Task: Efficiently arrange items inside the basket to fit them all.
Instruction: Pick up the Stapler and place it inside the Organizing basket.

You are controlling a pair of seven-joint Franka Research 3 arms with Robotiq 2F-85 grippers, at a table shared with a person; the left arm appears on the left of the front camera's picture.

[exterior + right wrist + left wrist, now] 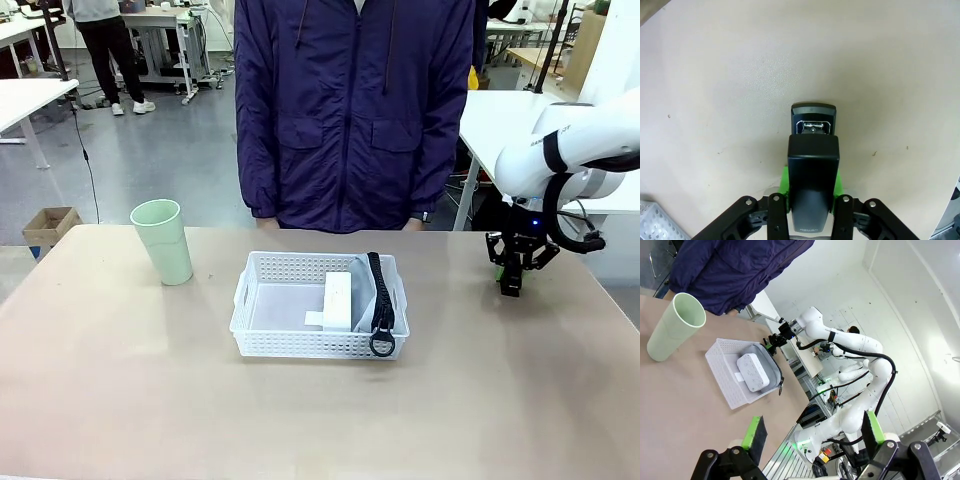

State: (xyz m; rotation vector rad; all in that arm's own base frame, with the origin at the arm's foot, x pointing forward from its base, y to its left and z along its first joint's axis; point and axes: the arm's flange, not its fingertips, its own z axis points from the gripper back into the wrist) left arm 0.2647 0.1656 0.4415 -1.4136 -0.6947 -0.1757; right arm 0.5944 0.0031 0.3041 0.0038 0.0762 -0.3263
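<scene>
Standing upright at the left of the tabletop (120,390), the green cup (162,241) is outside the basket (300,345), and the left claw (813,434) hangs spread open and empty. Inside the basket, the white box (338,300) lies just beside the grey pouch (361,283) at the right end. Farther right, the right claw (511,278) is clamped on the slim black device (812,170). The tall cup may not fit the bare left half unless laid down; the device could slip mid-carry.

Tan table (150,400) carries a pale green cup (163,242) and white basket (310,345)
</scene>
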